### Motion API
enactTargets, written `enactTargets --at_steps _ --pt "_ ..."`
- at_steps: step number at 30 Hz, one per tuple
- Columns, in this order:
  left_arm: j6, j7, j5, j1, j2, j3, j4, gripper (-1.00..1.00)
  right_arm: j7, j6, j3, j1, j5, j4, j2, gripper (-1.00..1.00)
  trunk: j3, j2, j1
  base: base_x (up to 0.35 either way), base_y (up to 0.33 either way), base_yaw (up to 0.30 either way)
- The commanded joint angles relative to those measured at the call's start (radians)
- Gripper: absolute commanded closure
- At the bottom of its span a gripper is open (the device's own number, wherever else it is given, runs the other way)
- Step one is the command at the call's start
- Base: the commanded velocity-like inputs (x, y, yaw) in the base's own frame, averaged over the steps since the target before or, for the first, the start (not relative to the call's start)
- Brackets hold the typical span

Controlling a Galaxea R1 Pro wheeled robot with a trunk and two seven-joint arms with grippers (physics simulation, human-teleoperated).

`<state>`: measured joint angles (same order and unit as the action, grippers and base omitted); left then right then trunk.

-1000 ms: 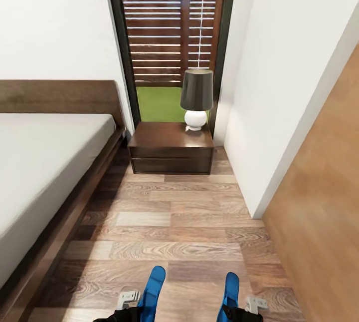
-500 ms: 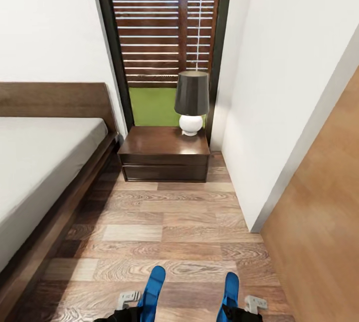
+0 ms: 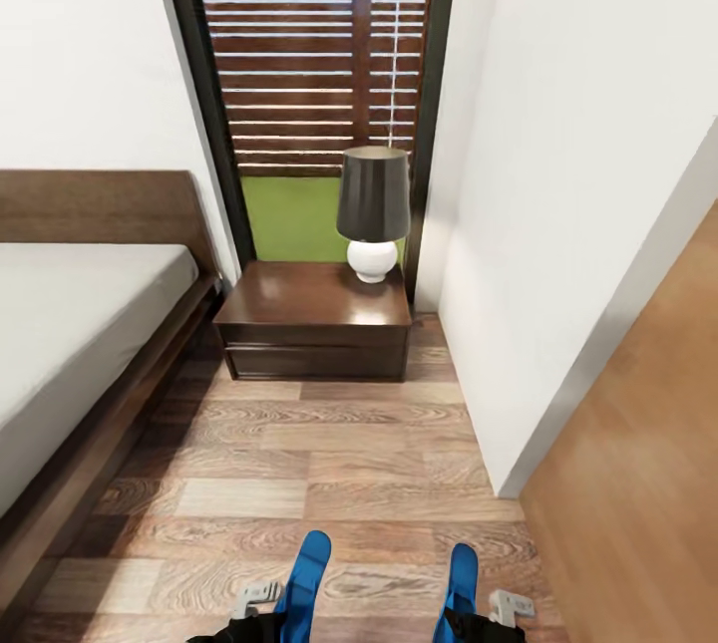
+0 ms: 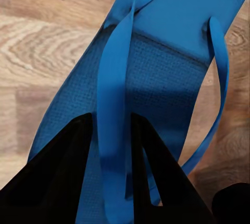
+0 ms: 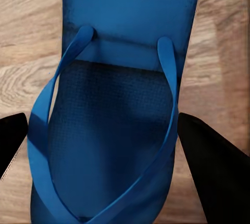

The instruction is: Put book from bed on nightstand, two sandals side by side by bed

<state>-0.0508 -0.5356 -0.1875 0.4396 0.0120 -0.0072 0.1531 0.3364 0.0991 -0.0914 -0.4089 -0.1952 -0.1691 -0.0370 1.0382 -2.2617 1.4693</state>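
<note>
A blue sandal (image 3: 307, 573) is clamped in each gripper, left (image 4: 112, 146) and right (image 5: 104, 146); lowering beside the bed (image 3: 90, 404) is needed next.

We are seeing a blue sandal (image 5: 117, 114) lying between our right gripper's (image 5: 104, 146) two dark fingers (image 5: 216, 174), one at each side, its straps facing us, above the wood-plank floor (image 5: 26, 36).
</note>
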Motion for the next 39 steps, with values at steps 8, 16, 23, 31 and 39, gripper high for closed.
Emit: enactTargets --at_steps 8,16,23,31,39 --pt "-0.003 -0.004 -0.004 0.001 0.000 0.000 -0.001 1.00 0.009 0.000 -0.009 -0.001 -0.004 0.001 0.000 1.00 0.001 0.000 0.000 0.314 -0.009 0.000" --pt "-0.003 -0.004 -0.004 0.001 0.000 0.000 -0.001 1.00 0.009 -0.001 -0.007 -0.001 -0.004 0.001 0.001 1.00 0.001 0.000 0.000 0.318 0.000 0.000" --pt "-0.003 -0.004 -0.004 0.001 0.000 0.000 -0.001 1.00 0.009 0.001 -0.007 -0.001 -0.004 0.000 0.001 1.00 0.001 0.000 0.000 0.322 0.000 0.000" --pt "-0.003 -0.004 -0.004 0.001 0.000 0.000 -0.001 1.00 0.009 0.001 -0.007 -0.001 -0.004 0.001 0.000 1.00 0.002 0.000 0.000 0.323 0.000 0.093" --pt "-0.003 -0.005 -0.004 0.001 0.000 0.000 -0.001 1.00 0.010 -0.001 -0.007 -0.001 -0.004 0.001 0.000 1.00 0.006 0.000 0.000 0.104 0.000 0.246"
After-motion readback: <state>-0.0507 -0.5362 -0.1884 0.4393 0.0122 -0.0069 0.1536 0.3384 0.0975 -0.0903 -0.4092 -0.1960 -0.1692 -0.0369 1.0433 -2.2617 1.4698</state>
